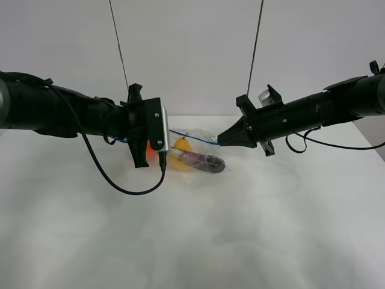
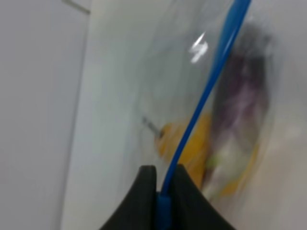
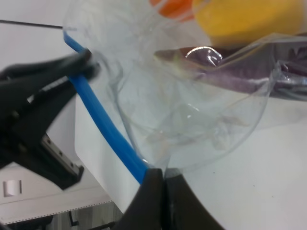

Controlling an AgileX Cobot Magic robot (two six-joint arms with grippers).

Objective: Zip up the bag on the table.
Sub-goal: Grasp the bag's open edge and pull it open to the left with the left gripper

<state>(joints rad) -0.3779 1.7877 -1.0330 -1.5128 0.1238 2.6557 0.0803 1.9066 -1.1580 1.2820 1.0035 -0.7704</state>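
Observation:
The bag [image 1: 195,153] lies on the white table [image 1: 192,241] at mid-back, clear plastic with yellow, orange and dark purple produce inside. Its blue zipper strip [image 1: 192,136] is stretched taut between my two grippers, a little above the table. My left gripper [image 1: 165,132] is shut partway along the strip, and the left wrist view shows the pinch [image 2: 163,191]. My right gripper [image 1: 220,141] is shut on the strip's right end, as the right wrist view shows [image 3: 160,184]. The bag [image 3: 192,110] hangs below the strip [image 3: 103,124].
Two thin cables [image 1: 120,48] [image 1: 255,48] hang down from above behind the arms. A black cable [image 1: 120,183] loops from the left arm back up to its wrist camera. Another cable [image 1: 328,144] trails from the right arm. The table's right edge [image 1: 373,135] is near the right arm.

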